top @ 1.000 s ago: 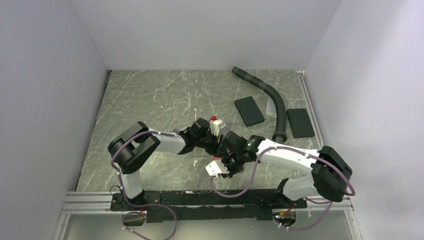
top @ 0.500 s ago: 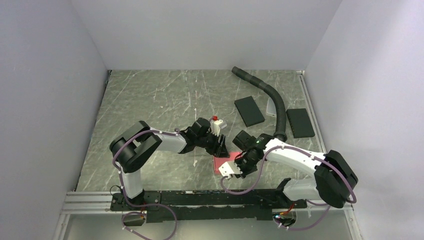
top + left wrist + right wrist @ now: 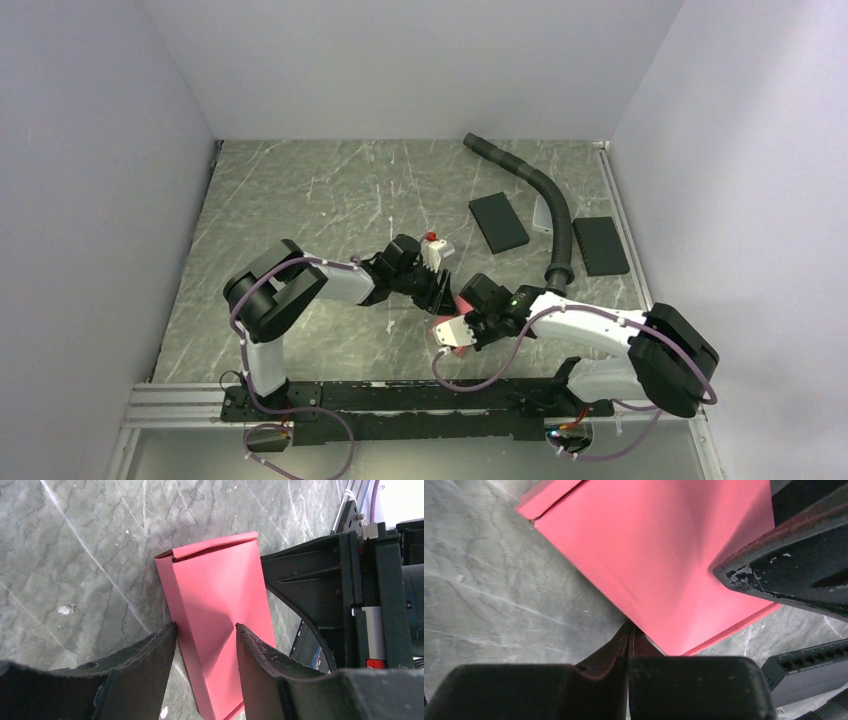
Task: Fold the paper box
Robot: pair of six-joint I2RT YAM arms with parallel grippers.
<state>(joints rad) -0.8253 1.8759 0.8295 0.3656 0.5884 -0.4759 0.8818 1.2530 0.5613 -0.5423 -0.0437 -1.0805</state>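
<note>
The red-pink paper box [image 3: 215,595] lies flat on the marble table between the two arms, with a flap folded over at its far end. Only slivers of the paper box [image 3: 463,303] show in the top view. My left gripper [image 3: 205,627] stands open over it: one finger is at the box's left side wall, the other rests over its top face. My right gripper [image 3: 629,627] is shut, with its tip against the near edge of the paper box [image 3: 659,550] and nothing seen between its fingers. In the top view the left gripper [image 3: 440,292] and right gripper [image 3: 462,320] meet over the box.
Two black flat pads [image 3: 498,222] [image 3: 600,245] and a black ribbed hose [image 3: 545,195] lie at the back right. A small red-and-white piece [image 3: 432,240] sits by the left wrist. The left gripper's finger [image 3: 794,570] crowds the right wrist view. Walls close in three sides.
The right gripper closed fully. It swung right off the box, then came back to the box's near edge. The left gripper stayed over the box and narrowed slightly.
</note>
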